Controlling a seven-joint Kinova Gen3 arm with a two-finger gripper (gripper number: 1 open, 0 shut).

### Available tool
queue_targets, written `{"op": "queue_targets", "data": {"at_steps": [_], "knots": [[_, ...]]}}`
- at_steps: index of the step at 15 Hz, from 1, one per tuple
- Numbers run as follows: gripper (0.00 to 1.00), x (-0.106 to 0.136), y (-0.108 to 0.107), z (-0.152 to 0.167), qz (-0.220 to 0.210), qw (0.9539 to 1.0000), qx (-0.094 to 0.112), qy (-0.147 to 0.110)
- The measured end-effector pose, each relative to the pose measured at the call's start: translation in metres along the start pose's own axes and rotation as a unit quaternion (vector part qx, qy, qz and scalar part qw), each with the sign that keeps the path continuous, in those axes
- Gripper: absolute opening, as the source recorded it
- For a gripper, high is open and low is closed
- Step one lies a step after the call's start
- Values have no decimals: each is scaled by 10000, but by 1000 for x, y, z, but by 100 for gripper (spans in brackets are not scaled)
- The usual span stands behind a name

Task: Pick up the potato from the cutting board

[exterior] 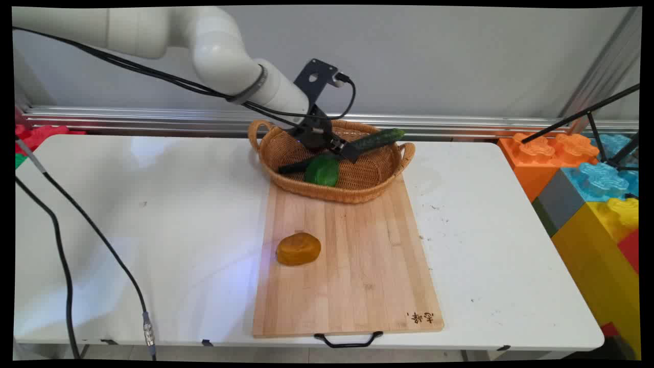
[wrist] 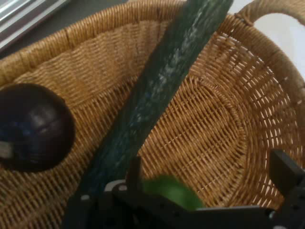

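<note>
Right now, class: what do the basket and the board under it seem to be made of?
The basket: woven wicker or rattan, judging by its visible tan strands; matte. The board: pale wood, probably bamboo, with glued strips and grain showing; smooth finish, black handle.

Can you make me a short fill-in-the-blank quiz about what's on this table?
1. The cucumber lies in the ____, tip over the rim.
2. The orange bun sits on the wooden ____.
3. The pincer is inside the basket, its fingers ____.
4. Below the pincer lies a ____ pepper.

Missing words: basket; board; open; green
</note>
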Motion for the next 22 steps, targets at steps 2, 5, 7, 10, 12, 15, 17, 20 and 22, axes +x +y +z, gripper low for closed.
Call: {"op": "queue_targets", "data": {"at_steps": [2,5,7,10,12,15,17,20,22], "knots": [[100,3,4,4,-33,10000,26,-35],[100,9,16,2,-96,9999,79,-107],[100,14,25,-4,-95,9997,121,-183],[100,24,43,-24,103,9989,190,-423],[100,28,56,-40,301,9972,196,-652],[100,22,73,-74,673,9909,115,-1159],[100,13,82,-95,903,9853,113,-1446],[100,-5,94,-119,1290,9757,107,-1767],[100,-21,98,-126,1596,9693,35,-1870]]}}
